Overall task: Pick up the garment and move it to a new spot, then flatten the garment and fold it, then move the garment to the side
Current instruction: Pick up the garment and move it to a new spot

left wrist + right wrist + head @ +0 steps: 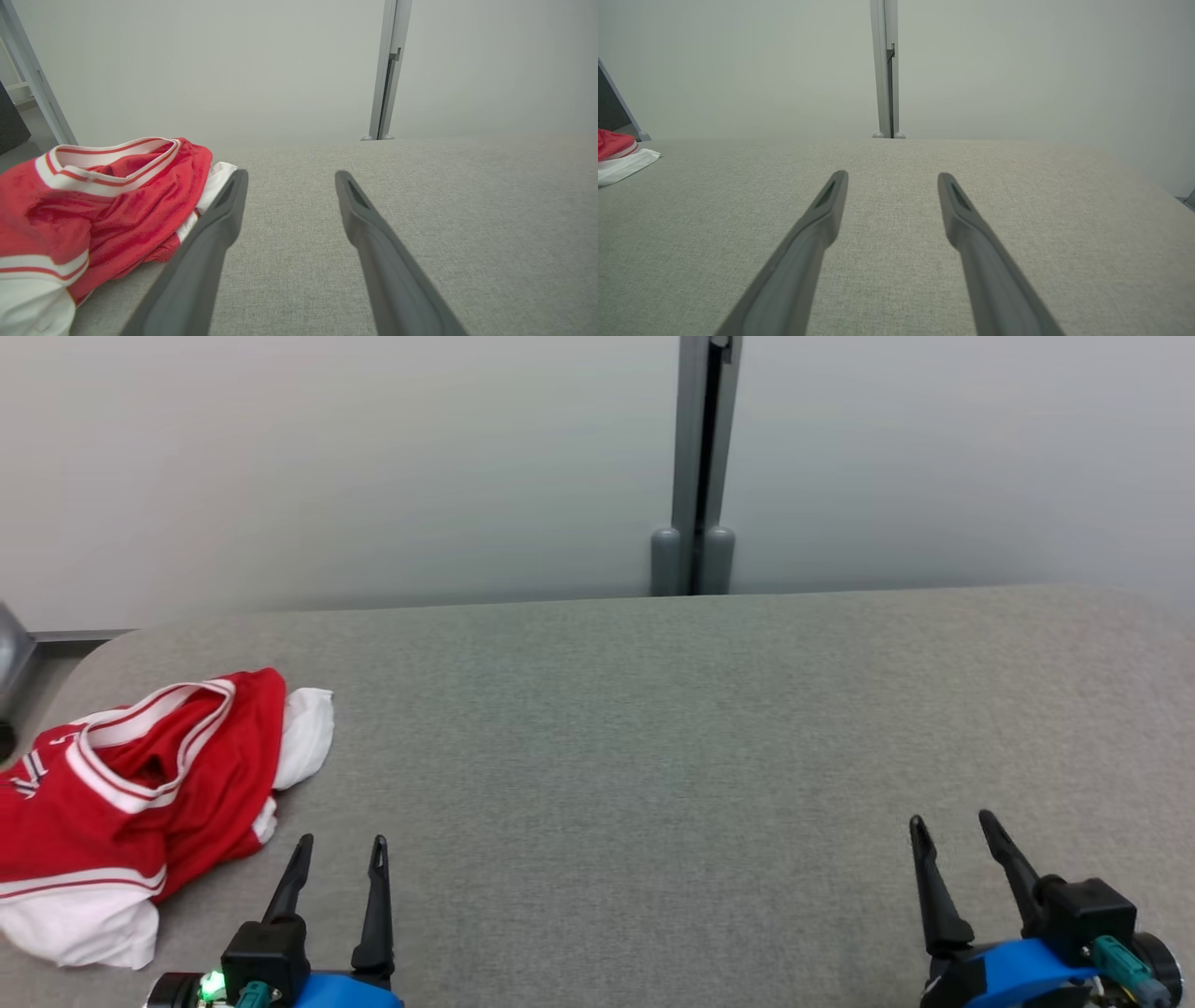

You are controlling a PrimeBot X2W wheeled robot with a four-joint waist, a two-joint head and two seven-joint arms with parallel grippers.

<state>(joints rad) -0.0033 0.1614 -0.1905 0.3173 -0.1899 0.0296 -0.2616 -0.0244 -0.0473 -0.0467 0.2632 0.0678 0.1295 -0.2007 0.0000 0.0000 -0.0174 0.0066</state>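
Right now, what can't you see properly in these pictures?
- The garment, head view: its left part is cut off by the picture's edge; the crumpling hides its print and shape.
- The garment, right wrist view: just a sliver, cut by the left edge.
- The left gripper and right gripper, head view: arms behind them cut off by the bottom edge.

The garment point(140, 793), a red jersey with white striped trim, lies crumpled in a heap at the lower left of the head view. A banded opening gapes upward; white cloth shows at its upper right and bottom.
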